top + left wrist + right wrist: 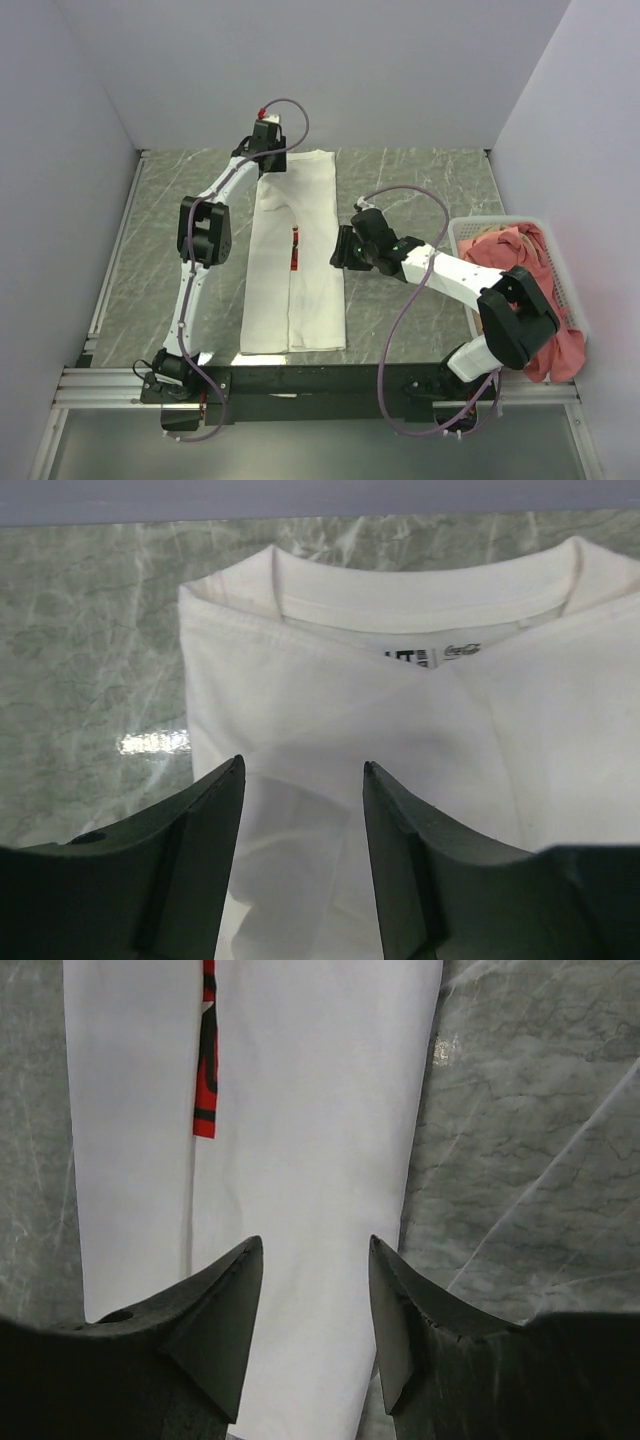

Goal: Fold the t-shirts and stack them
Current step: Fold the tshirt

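The table [420,190] is a grey-green marbled slab, and down its middle lies the white t-shirt [310,290], collar at the far end and hem close to the near edge. Both sides are turned in, so it makes one long narrow strip. By my reading the lengthwise fold is done and the crosswise folds are left, and nothing is stacked yet. At the right edge of the table the white slatted basket [462,232] holds the salmon-pink shirts [520,250], bunched up and spilling over its rim. They are not yet folded, and I cannot tell how many are in there. The left gripper [303,770] hangs over the collar end with its jaws apart and nothing between them. The right gripper [315,1245] sits over the strip's right edge about halfway along, also parted and empty. The red print [206,1060] shows only as a thin sliver where the turned-in sides meet, and its dark marks cannot be read. Inside the collar [420,590] is a small neck label [432,656] with bold black letters that look like "UT" – beside them is a fine script too small to make out.
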### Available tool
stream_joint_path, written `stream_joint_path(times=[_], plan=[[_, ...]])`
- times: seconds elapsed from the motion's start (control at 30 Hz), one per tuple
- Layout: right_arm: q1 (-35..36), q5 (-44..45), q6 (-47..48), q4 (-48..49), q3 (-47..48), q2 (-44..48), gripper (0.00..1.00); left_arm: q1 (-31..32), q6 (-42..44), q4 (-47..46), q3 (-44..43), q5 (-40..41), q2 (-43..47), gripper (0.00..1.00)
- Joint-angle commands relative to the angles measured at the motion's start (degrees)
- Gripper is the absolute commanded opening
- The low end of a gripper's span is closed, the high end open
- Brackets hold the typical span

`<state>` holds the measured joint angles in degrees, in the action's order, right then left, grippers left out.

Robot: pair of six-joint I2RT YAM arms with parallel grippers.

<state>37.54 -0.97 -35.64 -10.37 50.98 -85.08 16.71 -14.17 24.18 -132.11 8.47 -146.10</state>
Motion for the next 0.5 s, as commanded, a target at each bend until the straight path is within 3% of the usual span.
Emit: stream_joint_path(times=[0.0, 0.47], plan=[[-0.9, -2.1, 1.4, 2.7, -0.7, 1.8, 0.54, 0.2, 4.1, -1.7, -2.4, 4.1, -0.6, 0.56], [-2.0, -4.3, 0.4, 5.2, -2.7, 1.3, 0.53, 2.7, 10.6, -0.5, -2.4, 4.1, -1.4, 0.6]])
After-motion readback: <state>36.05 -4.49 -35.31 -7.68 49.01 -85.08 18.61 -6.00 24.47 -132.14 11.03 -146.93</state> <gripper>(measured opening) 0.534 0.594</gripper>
